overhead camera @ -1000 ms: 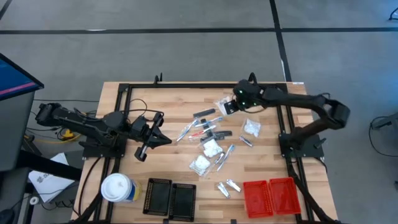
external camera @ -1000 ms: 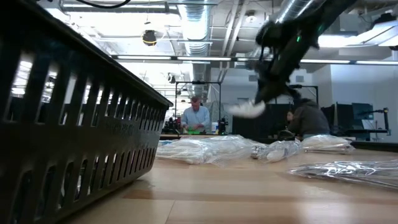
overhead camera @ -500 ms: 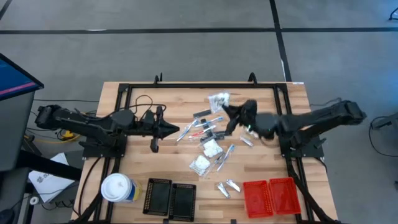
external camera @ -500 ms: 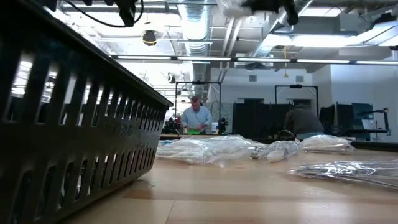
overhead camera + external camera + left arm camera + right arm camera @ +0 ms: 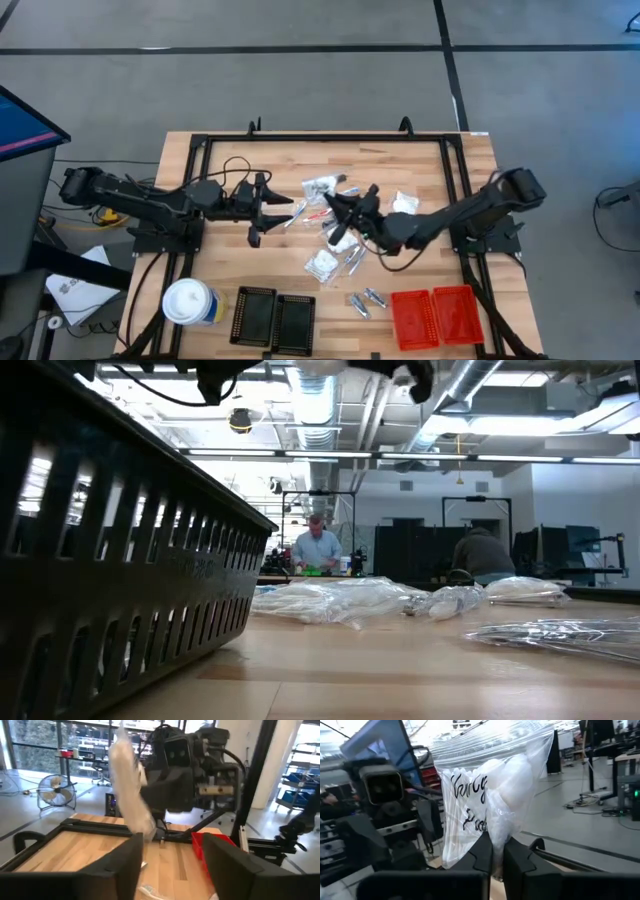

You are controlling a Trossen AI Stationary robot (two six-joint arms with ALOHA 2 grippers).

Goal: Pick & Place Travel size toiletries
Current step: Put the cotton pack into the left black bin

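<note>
two pincers meet mid-table: right pincer (image 5: 496, 854) pinches a white packet (image 5: 492, 790), left pincer (image 5: 170, 852) agape.

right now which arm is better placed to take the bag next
Left. The right tool is shut on the clear bag, held up mid-table, and the left tool faces it, open, right beside it.

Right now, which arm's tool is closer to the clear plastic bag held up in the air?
Right. The right tool is shut on the clear plastic bag, pinching its lower edge. The left tool is open, facing the bag from a short gap away, not touching it.
</note>
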